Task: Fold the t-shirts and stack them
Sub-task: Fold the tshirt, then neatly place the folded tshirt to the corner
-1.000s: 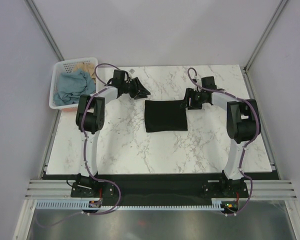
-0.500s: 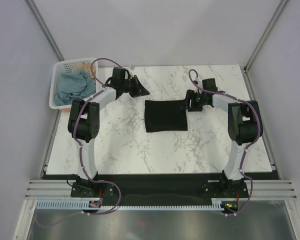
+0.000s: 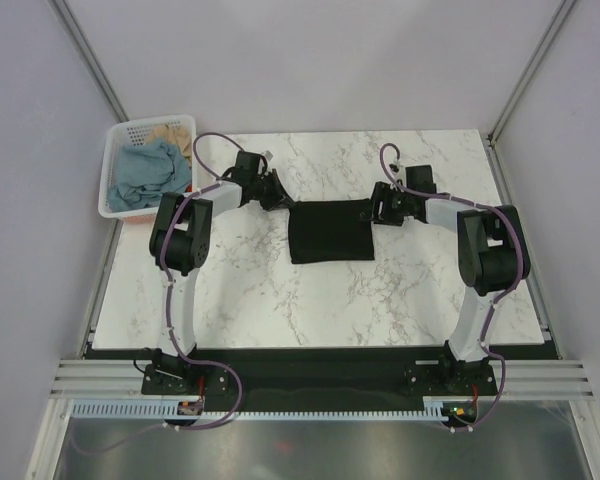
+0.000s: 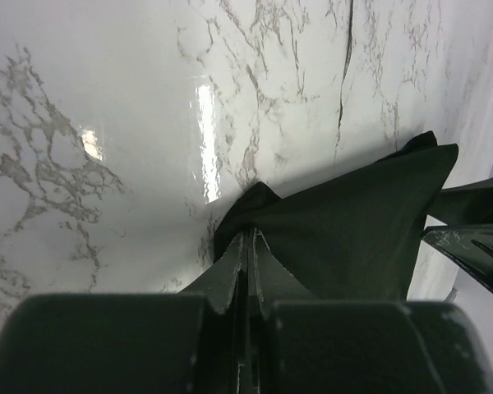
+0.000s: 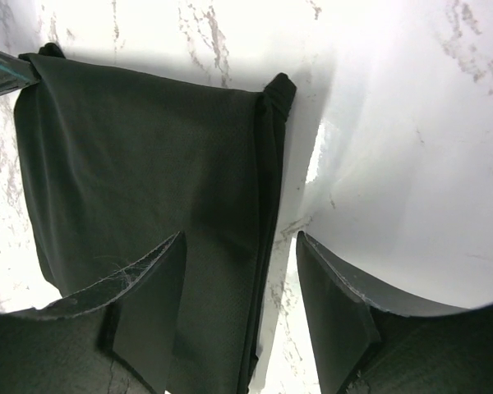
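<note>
Right fingers (image 5: 145, 305) hide part of the black t-shirt (image 5: 140, 148); the tan t-shirt (image 3: 172, 133) seems mostly buried.

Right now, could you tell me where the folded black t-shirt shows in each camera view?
Top external: black t-shirt mid-table, between left end effector and right end effector.
Left wrist: lower right, bunched at the shut left end effector.
Right wrist: left and centre, under the open right end effector.
Shared landmark: the veined marble table.
</note>
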Robot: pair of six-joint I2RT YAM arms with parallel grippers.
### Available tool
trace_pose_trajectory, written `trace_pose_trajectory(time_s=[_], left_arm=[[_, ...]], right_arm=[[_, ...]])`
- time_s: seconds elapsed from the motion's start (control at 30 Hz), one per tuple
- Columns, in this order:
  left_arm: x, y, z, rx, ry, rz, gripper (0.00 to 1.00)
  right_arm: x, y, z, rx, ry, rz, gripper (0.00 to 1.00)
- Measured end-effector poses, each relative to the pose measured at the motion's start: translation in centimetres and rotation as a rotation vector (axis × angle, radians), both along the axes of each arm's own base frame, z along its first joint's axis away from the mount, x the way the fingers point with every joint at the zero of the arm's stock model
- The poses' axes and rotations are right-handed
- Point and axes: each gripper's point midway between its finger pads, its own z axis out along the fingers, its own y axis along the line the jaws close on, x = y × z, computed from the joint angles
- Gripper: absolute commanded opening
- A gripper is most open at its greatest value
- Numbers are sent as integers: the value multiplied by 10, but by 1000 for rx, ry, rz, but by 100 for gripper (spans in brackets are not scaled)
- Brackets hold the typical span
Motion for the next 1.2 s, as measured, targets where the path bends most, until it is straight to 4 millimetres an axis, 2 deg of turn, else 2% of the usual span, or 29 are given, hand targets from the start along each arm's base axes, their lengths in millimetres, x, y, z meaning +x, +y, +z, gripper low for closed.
trace_pose_trajectory(time_s=[0.13, 0.27, 0.43, 0.5, 0.6, 0.7, 0.77, 0.87, 0.97, 1.07, 1.2], left_arm=[[3, 1, 0, 7, -5, 8, 2], [3, -1, 4, -2, -6, 0, 7], [9, -12, 33, -81, -34, -56, 13], [14, -13, 44, -97, -58, -62, 21], [13, -10, 55, -105, -59, -55, 27], [9, -3, 70, -103, -53, -45, 28], [4, 1, 88, -106, -69, -41, 28], [-21, 9, 114, -107, -87, -40, 29], [-58, 18, 136, -109, -105, -52, 31], [-96, 21, 140, -124, -90, -84, 35], [-134, 17, 130, -139, -40, -140, 39]], right_arm=[[1, 4, 0, 8, -11, 2, 65], [7, 8, 0, 14, -18, 11, 59], [16, 11, -4, 15, -25, 26, 50], [16, 10, -4, 10, -29, 29, 43], [16, 9, -7, -1, -29, 34, 29], [15, 9, -11, -2, -24, 40, 18], [15, 9, -12, -6, -20, 42, 9], [18, 8, -12, -13, -7, 42, 0], [24, 7, -12, -38, 10, 41, 0], [34, 4, -11, -80, 15, 41, 0], [49, -5, -11, -149, 18, 31, 0]])
